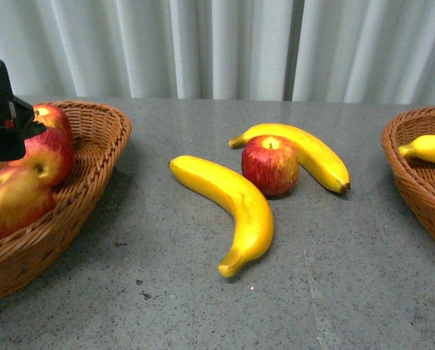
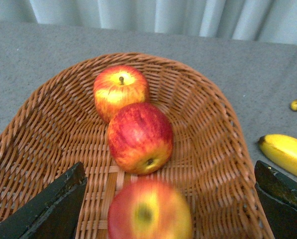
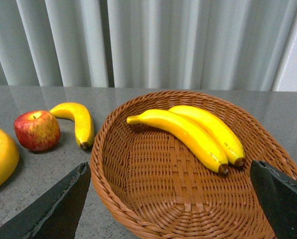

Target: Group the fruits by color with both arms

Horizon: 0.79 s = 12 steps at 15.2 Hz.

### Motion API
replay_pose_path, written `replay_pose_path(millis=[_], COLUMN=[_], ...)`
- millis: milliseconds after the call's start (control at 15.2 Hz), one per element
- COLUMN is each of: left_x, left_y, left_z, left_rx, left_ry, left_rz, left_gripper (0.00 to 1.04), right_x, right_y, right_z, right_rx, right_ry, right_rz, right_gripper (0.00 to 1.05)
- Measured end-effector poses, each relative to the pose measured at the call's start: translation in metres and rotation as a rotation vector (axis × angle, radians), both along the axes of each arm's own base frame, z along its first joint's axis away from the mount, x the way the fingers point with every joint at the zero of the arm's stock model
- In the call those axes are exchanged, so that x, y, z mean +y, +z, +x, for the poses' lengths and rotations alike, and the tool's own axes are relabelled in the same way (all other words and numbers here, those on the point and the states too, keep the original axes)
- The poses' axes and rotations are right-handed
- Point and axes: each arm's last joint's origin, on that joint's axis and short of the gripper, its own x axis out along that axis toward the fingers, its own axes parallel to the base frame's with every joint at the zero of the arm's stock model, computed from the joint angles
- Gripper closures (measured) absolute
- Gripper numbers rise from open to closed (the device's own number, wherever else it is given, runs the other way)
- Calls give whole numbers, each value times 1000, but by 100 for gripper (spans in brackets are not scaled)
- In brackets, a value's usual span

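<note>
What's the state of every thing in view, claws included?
Left claw, open, gripping nothing, over left basket.
Right claw, open, gripping nothing, over right basket.
Left basket, holds three apples.
Right basket, holds two bananas.
Loose apple, upright on table, unsorted.
Near banana, flat on table, unsorted.
Far banana, flat behind loose apple, unsorted.
</note>
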Motion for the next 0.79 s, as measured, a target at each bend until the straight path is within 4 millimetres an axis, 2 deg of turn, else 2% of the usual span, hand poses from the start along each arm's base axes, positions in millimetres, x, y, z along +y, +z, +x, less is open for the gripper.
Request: replay_pose_path(millis=[131,263,329,394,591,789], left_x=[-7,-21,-32,-43,-78,-114], left_y=[10,33,44,45,24,6], left_z=[-1,12,25,45,90,115], left_rx=[-24,-114,-146,-110,6,85], left_ry=[-29,-117,-218,-338,-517,-694], left_rz=[-1,5,9,15,65,136], left_gripper=[7,7,7,7,7,7], right_x=[0,0,0,0,0,0], right_y=[0,0,0,0,0,0], right_z=[0,0,0,0,0,0], right_rx=[0,0,0,0,0,0], right_ry=[0,0,0,0,0,0], right_rz=[0,0,0,0,0,0], right_gripper=[6,6,6,6,6,6])
